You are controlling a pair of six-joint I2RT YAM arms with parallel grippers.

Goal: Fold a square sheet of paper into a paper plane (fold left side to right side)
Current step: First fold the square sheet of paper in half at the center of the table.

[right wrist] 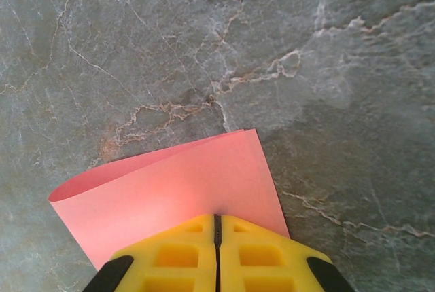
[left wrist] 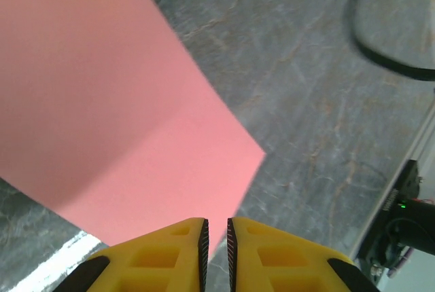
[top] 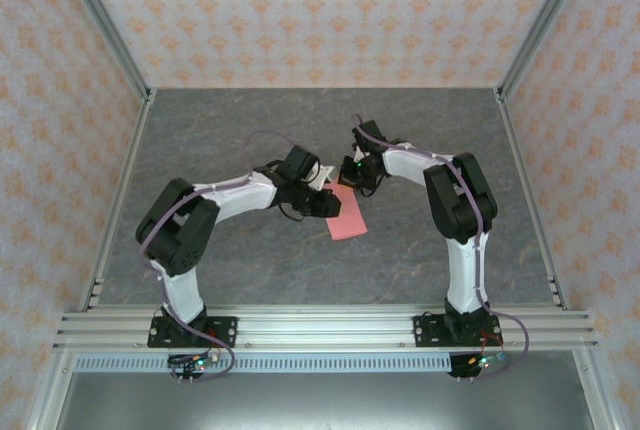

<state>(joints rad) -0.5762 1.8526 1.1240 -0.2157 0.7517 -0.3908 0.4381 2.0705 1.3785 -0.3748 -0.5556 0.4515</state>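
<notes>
Well, we are only at the start of this job. Our square sheet of paper (top: 345, 216) lies in the middle of the bench (top: 240, 260), between our two arms, and it is bent over on itself. One side curves round in a soft loop, so we think the first fold is begun but not pressed flat. No sharp crease shows and no pointy plane shape, so nearly all the folds are left to do.

Our right gripper (right wrist: 217, 219) is closed tight. The edge of the sheet goes in under its tips, so it seems to pinch the paper. Our left gripper (left wrist: 217, 227) is almost closed, with just a thin slit between its yellow tips. The paper's edge sits right at them, but we cannot tell if it has hold.

The paper is thin, smooth and plain pink. The bench is grey like stone, with pale cracks
</notes>
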